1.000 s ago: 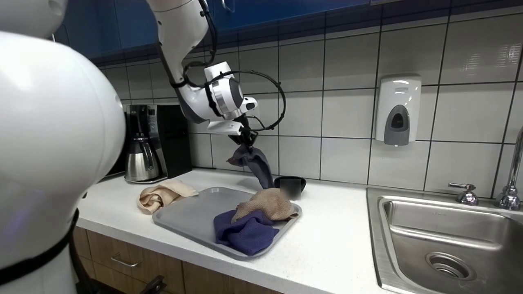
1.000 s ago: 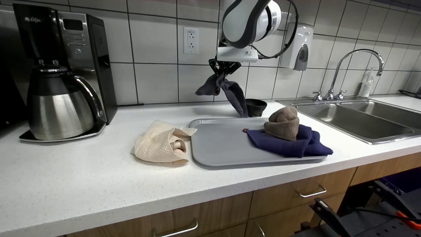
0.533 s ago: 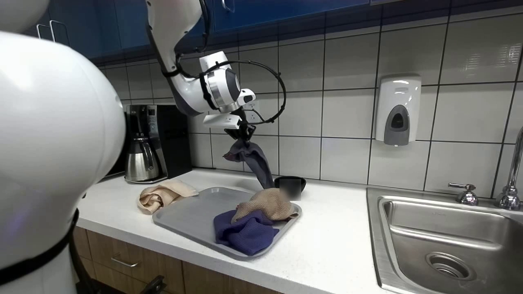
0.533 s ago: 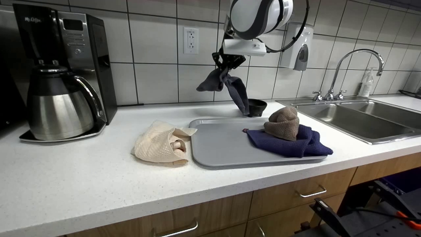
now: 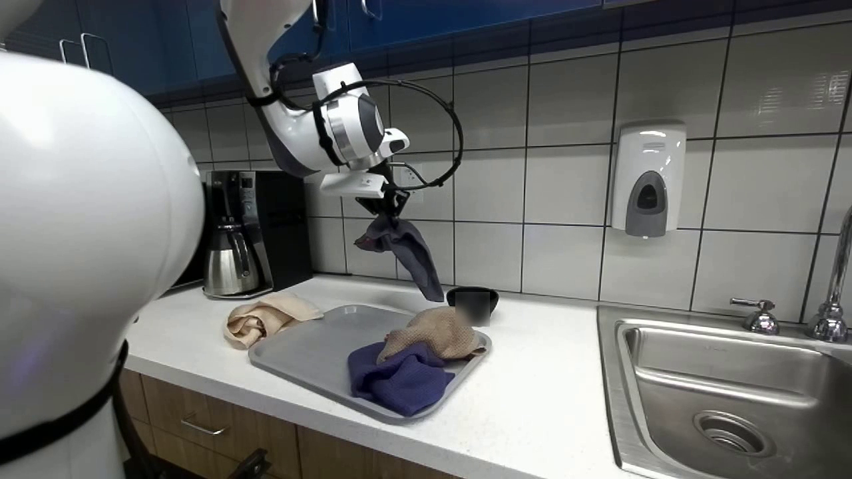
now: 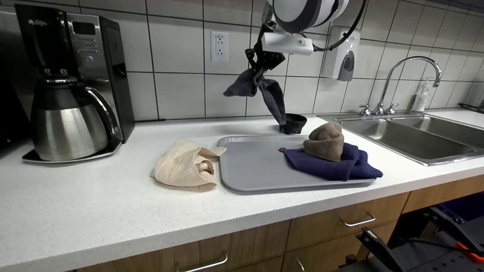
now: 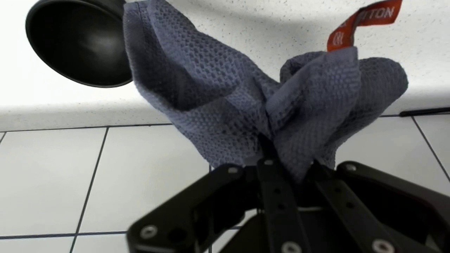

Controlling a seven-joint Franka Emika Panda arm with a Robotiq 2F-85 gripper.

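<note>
- Against one second ago: noted gripper (image 7: 293, 160) higher above the tray (image 6: 257, 162), in both exterior views.
- Saw blue-gray cloth (image 5: 407, 251) lifted along with it. In an exterior view, saw its lower end, earlier dipping behind the tan cloth (image 5: 432, 331), now hanging free just above.
- Found tan cloth, navy cloth (image 6: 332, 166), cream cloth (image 6: 181, 166) and black bowl (image 6: 295, 124) unmoved, on or around the tray.
- Arm pose: saw white arm (image 5: 293, 136) reaching down from high above the tray, bent at the wrist, with gripper pointing downward behind the tray, well above its rim.
- Gripper: read as closed nearly all the way, clamped on the gathered middle of blue-gray cloth. Saw two ends flaring from the pinch, a long one drooping, a short one bearing an orange tag (image 7: 339, 39).
- Located blue-gray cloth in midair behind the tray, sloping down toward black bowl, also behind the tray. Cannot tell about contact with the bowl.
- On the tray, at one end: tan cloth heaped partly over navy cloth. Just beside the tray's opposite end: cream cloth.
</note>
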